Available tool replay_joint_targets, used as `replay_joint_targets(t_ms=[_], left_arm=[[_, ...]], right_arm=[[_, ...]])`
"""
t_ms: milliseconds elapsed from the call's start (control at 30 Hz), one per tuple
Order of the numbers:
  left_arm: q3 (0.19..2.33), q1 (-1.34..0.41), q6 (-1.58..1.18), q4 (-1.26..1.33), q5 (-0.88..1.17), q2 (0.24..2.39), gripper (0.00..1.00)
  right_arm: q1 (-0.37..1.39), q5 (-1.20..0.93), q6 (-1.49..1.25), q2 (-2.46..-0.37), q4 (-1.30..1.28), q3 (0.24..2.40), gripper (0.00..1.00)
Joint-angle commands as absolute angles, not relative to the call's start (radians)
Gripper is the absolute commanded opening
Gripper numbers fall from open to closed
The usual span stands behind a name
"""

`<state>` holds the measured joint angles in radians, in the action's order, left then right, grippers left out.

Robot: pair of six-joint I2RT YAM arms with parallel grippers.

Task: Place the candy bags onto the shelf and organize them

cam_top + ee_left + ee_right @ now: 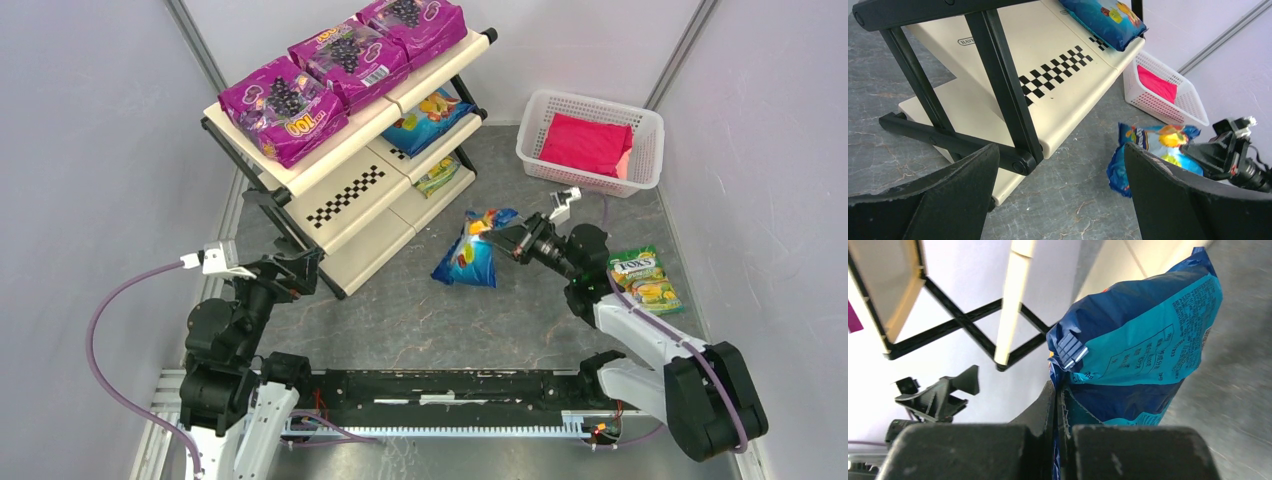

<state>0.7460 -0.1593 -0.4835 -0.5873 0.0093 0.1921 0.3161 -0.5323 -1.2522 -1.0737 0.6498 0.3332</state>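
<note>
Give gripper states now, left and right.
Left gripper: open, holding nothing.
Right gripper: shut on the blue candy bag.

I see a white perforated basket [650, 150] far right on the grey table [420, 320], a pink-red bundle [585, 143] inside it.

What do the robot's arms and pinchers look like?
The left arm and right arm are mostly black with pale grey sections. A mauve cable loops beside the left one; another runs along the right. Small white blocks sit on the wrists. The left gripper and right gripper have broad matte-black fingers with scuffed edges.
</note>
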Motion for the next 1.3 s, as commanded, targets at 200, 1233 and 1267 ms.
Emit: replay_joint_targets(t_ms=[200,1233,1267], left_arm=[[0.753,-0.161,-0.425,-0.555,0.003,0.156,1.00],[0.755,-0.162,-0.423,-0.556,-0.013,0.170,1.00],[0.755,-0.163,-0.423,-0.556,-0.012,0.172,1.00]], right_arm=[[0.554,-0.318,-1.314,-1.119,0.777,0.773,0.00],[0.833,0.204,-1.397,-1.696,0.848,1.144,0.00],[0.843,0.223,-1.382,-1.684,0.806,1.133,0.00]])
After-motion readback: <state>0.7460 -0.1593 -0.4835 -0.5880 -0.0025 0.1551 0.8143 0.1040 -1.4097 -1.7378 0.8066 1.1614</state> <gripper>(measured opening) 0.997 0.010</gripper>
